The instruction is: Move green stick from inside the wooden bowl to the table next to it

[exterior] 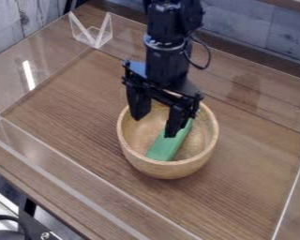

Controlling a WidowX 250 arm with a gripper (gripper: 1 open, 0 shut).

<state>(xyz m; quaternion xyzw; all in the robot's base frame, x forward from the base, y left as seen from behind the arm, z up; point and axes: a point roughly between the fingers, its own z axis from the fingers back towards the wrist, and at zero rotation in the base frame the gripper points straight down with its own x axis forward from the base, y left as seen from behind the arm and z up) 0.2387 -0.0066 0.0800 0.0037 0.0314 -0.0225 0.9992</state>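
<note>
Over the round wooden bowl [134, 150], the wide-spread end effector [159, 114] comes down toward the smooth green stick [167, 145].

1. The worktop [90, 94] is a dark brown wood-grain surface that fills most of the view, its grain running roughly from upper left to lower right.
2. Clear acrylic walls [27, 66] edge it on the left and along the near side (reflections streak the left panel).
3. A round, light tan wooden bowl [135, 157] rests directly on the worktop, a little right of centre and nearer the front edge than the back.
4. Bare wood surrounds the bowl on every visible side.
5. A small clear folded piece [90, 31] stands at the far left corner; what it is cannot be told.
</note>
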